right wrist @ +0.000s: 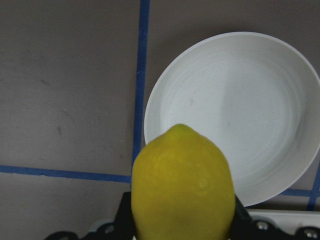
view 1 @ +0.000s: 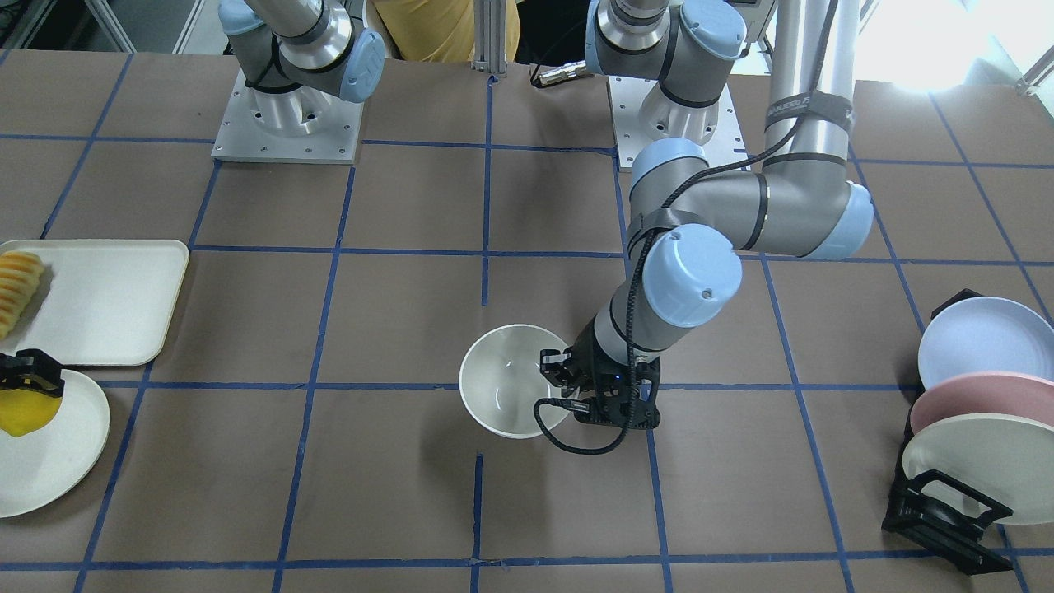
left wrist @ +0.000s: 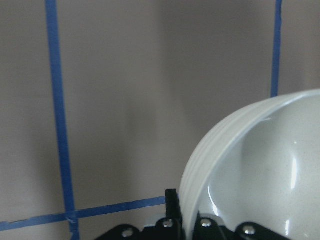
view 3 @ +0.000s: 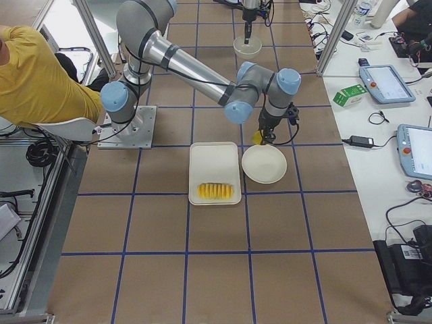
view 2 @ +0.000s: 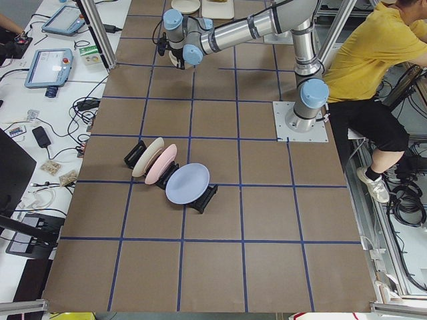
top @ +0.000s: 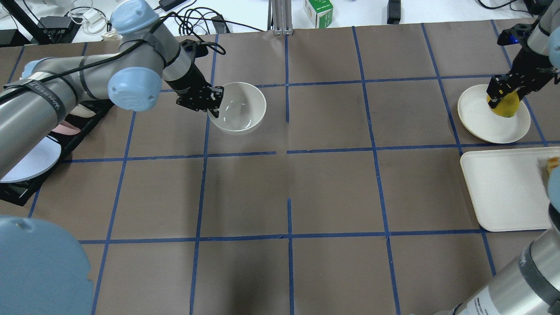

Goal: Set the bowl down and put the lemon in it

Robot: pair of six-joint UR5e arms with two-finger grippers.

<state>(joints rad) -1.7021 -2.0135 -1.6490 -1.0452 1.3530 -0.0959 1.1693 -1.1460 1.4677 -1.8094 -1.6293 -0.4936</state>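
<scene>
The off-white bowl (view 1: 504, 394) stands upright near the table's middle; it also shows in the overhead view (top: 239, 107) and the left wrist view (left wrist: 260, 165). My left gripper (view 1: 561, 372) (top: 215, 101) is shut on the bowl's rim, one finger inside and one outside. I cannot tell whether the bowl rests on the table. My right gripper (top: 503, 97) is shut on the yellow lemon (top: 506, 108) (right wrist: 182, 185) and holds it above the flat cream plate (top: 483, 124) (right wrist: 240, 100). The lemon (view 1: 29, 413) is far from the bowl.
A cream tray (view 1: 107, 305) (top: 503, 188) with sliced striped food (view 1: 16, 288) lies beside the plate (view 1: 49, 461). A black rack with several upright plates (view 1: 980, 428) (view 2: 170, 177) stands on my left side. A person in yellow (view 2: 373, 53) sits behind the bases.
</scene>
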